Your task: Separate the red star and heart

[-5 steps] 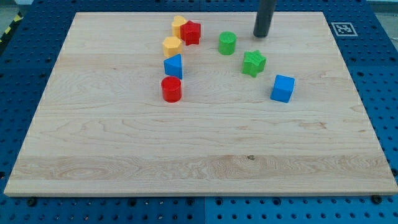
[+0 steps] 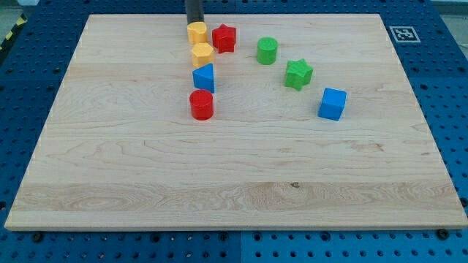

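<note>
The red star [image 2: 224,38] sits near the view's top, left of centre. The yellow heart [image 2: 196,32] lies just to its left, with a small gap between them. My tip [image 2: 194,23] is at the heart's top edge, touching or nearly touching it, up and left of the star. A yellow hexagonal block [image 2: 202,54] lies just below the heart.
A blue block [image 2: 204,77] and a red cylinder [image 2: 201,104] lie below the yellow blocks. A green cylinder [image 2: 267,50], a green star [image 2: 297,74] and a blue cube [image 2: 332,103] lie to the right. The wooden board [image 2: 234,183] ends just above my tip.
My tip has moved from the view's top right to the top left, above the heart. The heart has shifted left and slightly down, away from the red star.
</note>
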